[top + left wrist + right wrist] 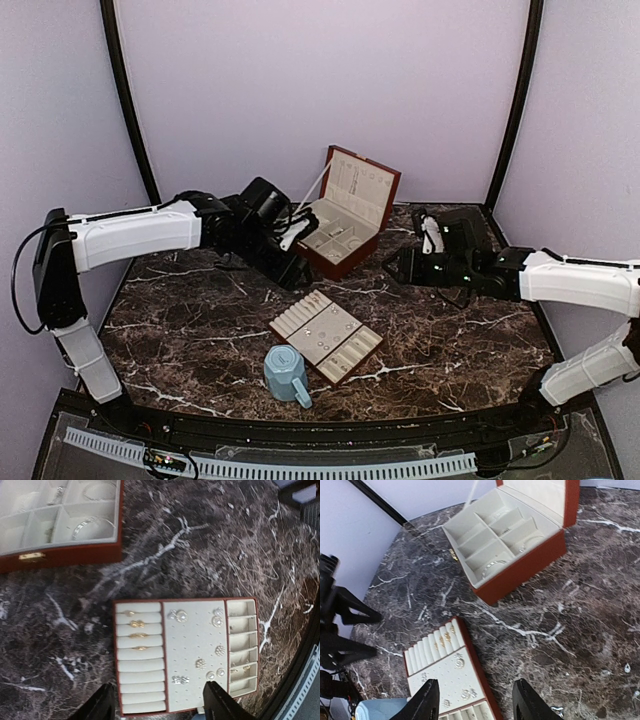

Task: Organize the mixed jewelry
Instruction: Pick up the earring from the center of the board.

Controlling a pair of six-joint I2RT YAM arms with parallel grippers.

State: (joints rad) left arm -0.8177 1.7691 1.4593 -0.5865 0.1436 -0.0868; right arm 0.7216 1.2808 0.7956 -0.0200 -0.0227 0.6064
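Landmark is the open brown jewelry box (pixel 345 225), lid up, at the back of the marble table (pixel 200 330). The left gripper (pixel 159 686) hangs just left of the box; its fingers are spread wide with nothing between them. The right gripper (pixel 475 685) sits to the right of the box, well apart from it, jaws also parted and empty. A thin hoop (pixel 492 567) lies in the box's front compartment, and more silvery bits sit in other compartments, too blurred to tell apart. The tray (pixel 170 707) is in front of the box, not touching it. Silvery studs (pixel 177 615) dot its middle panel and gold rings (pixel 136 624) sit in its roll slots. The blue mug (pixel 287 374) is farther in front of the box, just beside the tray.
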